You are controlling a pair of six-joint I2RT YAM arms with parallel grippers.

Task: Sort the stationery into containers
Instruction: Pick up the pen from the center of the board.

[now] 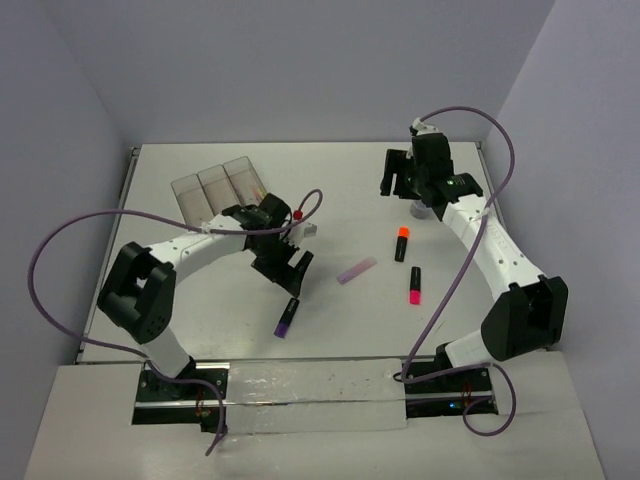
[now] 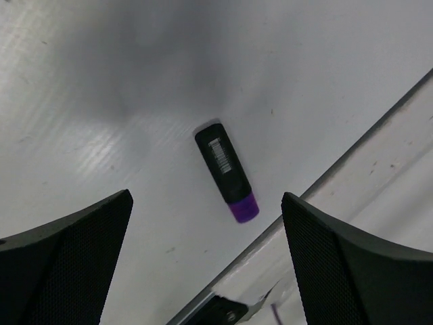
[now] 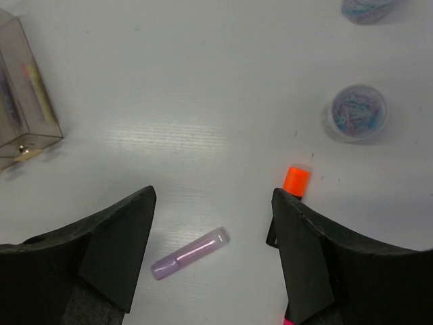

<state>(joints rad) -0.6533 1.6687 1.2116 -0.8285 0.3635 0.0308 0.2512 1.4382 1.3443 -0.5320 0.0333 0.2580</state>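
Observation:
A purple marker lies on the table just ahead of my left gripper, which hangs open above it with nothing between the jaws. Mid-table lie a lilac marker, an orange marker and a pink-red marker. My right gripper is open and empty, high at the back right. Two small tubs of colourful clips sit below it. The containers stand at the back left, with thin sticks inside.
The table's near edge runs close beside the purple marker. Purple cables loop off both arms. Grey walls close the table in at the back and sides.

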